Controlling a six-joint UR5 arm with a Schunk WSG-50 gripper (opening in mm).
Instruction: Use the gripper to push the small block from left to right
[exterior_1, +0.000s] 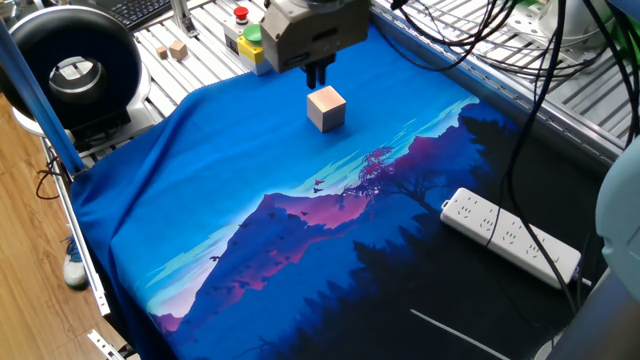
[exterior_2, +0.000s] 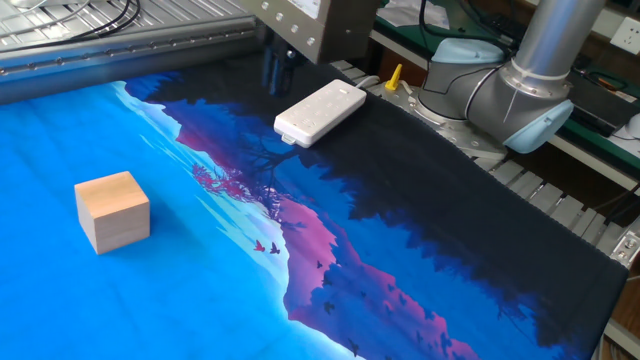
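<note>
The small block is a pale wooden cube standing on the blue part of the printed cloth; it also shows in the other fixed view at the left. My gripper hangs well in front of the block, high above the cloth and not touching it. Its two short dark fingers stand together with nothing between them. In the other fixed view the gripper is at the top, far from the block, beside the power strip.
A white power strip lies on the dark side of the cloth. A yellow box with a green button and two tiny wooden blocks sit behind the cloth. The arm's base stands at the cloth's edge.
</note>
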